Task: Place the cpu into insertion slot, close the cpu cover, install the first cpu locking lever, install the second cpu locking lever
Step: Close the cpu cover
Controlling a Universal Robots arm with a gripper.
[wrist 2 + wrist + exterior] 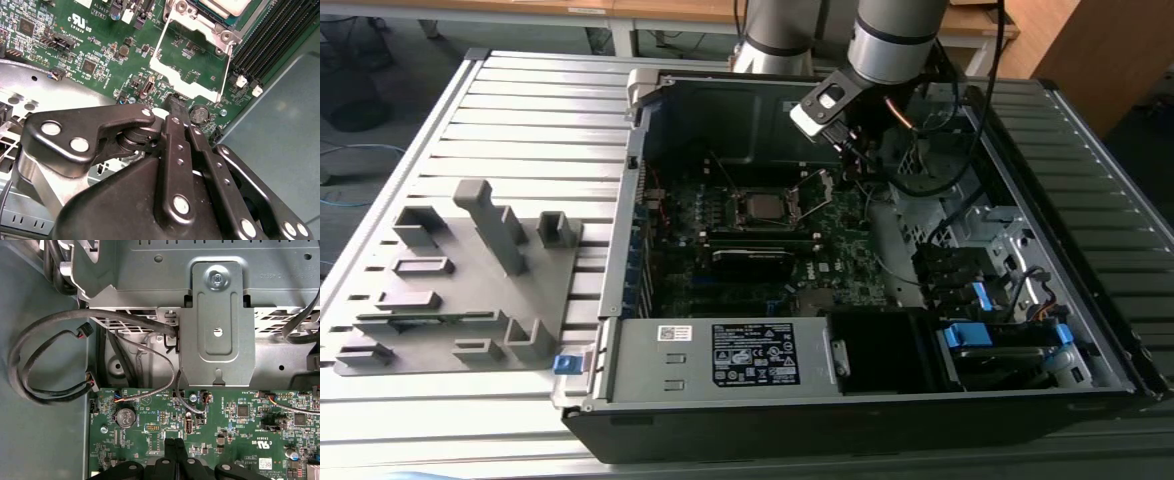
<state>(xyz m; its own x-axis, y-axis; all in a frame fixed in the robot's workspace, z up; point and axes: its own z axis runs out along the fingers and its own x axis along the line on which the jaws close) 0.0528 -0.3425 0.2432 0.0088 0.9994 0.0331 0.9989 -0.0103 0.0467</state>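
Note:
The cpu (758, 207) lies flat in the insertion slot (735, 213) on the green board, silvery top up; its corner also appears in the second wrist view (222, 5). Beside the slot the cpu cover (165, 69), a thin silvery frame with a square window, is swung open. My gripper (175, 102) hovers over the board just past the cover's free edge, black fingers shut with nothing between them. In the first wrist view the gripper (175, 446) points at the board near the case's rear wall. The exterior view puts the gripper (851, 160) on the slot's right.
Long black memory slots (270, 40) run beside the socket. A coin battery (125, 416) sits near the fingertips. Looping cables (50, 355) and a metal bracket (217, 335) crowd the case wall. A grey fixture plate (454, 290) lies on the exterior view's left; a power supply (720, 355) fills the case's front.

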